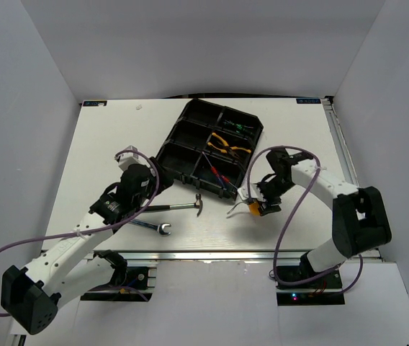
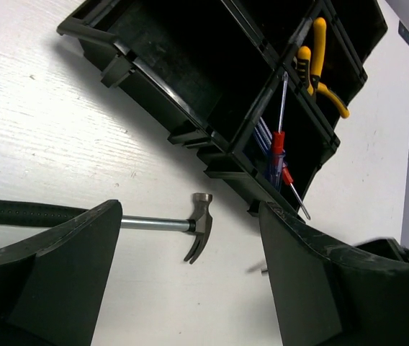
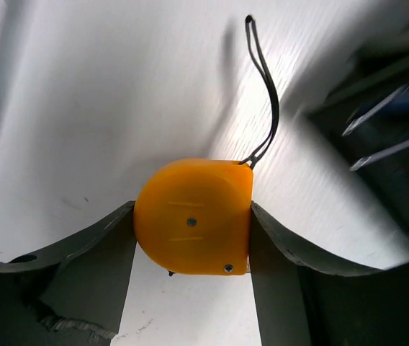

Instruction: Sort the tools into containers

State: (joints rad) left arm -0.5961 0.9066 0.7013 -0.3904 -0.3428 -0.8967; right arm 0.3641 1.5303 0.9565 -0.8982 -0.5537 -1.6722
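The orange tape measure [image 3: 194, 216] sits between my right gripper's [image 3: 191, 288] fingers, which touch both its sides; its black strap [image 3: 266, 79] trails over the table. In the top view this is just right of the tray's near corner [image 1: 256, 209]. My left gripper [image 2: 190, 288] stands open over the table, with the black-handled hammer [image 2: 201, 223] lying ahead of it, the handle passing behind the left finger. The silver wrench [image 1: 153, 227] lies nearer the front. In the black tray [image 1: 183, 119], yellow pliers [image 1: 227, 146], red and blue screwdrivers [image 2: 276, 155] and a black-green screwdriver [image 1: 237, 128] each occupy compartments.
The tray sits turned diagonally at the back centre, its near wall [image 2: 219, 173] close in front of my left gripper. White walls enclose the table on the left, right and back. A metal rail [image 1: 212, 254] runs along the front edge.
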